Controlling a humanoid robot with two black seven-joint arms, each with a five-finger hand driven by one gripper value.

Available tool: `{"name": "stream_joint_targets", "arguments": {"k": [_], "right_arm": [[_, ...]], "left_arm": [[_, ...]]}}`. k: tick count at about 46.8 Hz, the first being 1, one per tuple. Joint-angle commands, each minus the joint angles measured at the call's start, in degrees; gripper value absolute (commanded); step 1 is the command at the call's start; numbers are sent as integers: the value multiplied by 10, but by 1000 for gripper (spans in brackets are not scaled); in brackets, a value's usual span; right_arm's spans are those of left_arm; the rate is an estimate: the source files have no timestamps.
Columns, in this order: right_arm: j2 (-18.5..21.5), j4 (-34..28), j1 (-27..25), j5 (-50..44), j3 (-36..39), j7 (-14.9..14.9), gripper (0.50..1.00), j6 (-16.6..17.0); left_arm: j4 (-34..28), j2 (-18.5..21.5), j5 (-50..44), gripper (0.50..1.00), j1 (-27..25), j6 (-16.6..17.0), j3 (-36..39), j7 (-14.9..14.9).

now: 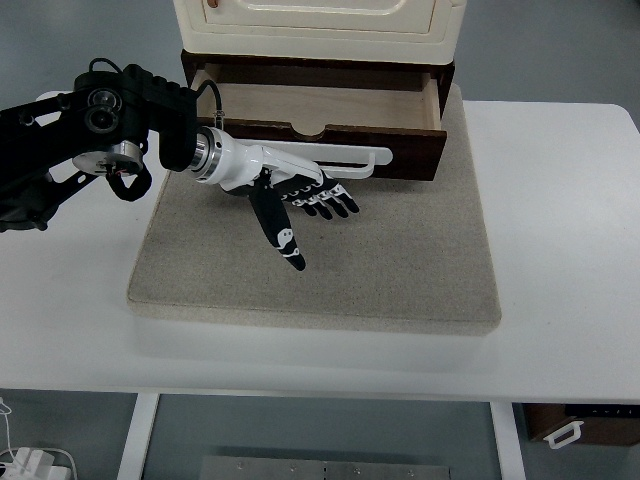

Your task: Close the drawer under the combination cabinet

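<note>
A cream cabinet (318, 25) stands on a dark brown base at the back of a grey mat (400, 270). Its bottom drawer (330, 125) is pulled out toward me, with a light wood inside and a dark brown front with a notch in its top edge. My left hand (310, 195) reaches in from the left, flat and open, fingers stretched right just in front of the drawer front, thumb pointing down toward me. It holds nothing. I cannot tell if it touches the drawer front. The right arm is out of view.
The mat lies on a white table (560, 220). A dark box with a white handle (575, 428) sits below the table at bottom right. A white plug strip (30, 462) lies on the floor at bottom left.
</note>
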Motion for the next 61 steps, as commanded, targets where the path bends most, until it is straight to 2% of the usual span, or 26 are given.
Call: {"name": "stream_joint_targets", "arguments": {"k": [1, 10, 18, 28, 31, 35, 43, 52, 61], "right_arm": [[0, 0, 0, 0, 0, 0, 952, 0], [0, 0, 0, 0, 0, 0, 952, 0], [0, 0, 0, 0, 0, 0, 952, 0], [0, 0, 0, 0, 0, 0, 952, 0], [0, 0, 0, 0, 0, 0, 952, 0], [0, -1, 0, 0, 0, 0, 952, 0], [0, 0, 0, 0, 0, 0, 952, 0], [0, 0, 0, 0, 0, 0, 952, 0], [0, 0, 0, 0, 0, 0, 952, 0]], "left_arm": [[16, -8, 1, 1000, -5, 1, 0, -1], [57, -22, 19, 1000, -11, 2, -8, -3], [109, -53, 42, 1000, -12, 2, -36, -4], [140, -72, 64, 1000, -12, 4, -51, -6], [149, -77, 65, 1000, -12, 13, -52, -7], [152, -78, 65, 1000, -13, 38, -52, -10], [153, -77, 64, 1000, -14, 48, -52, -13], [156, -77, 64, 1000, -15, 76, -56, -17], [158, -75, 64, 1000, -17, 78, -58, -17]]}}
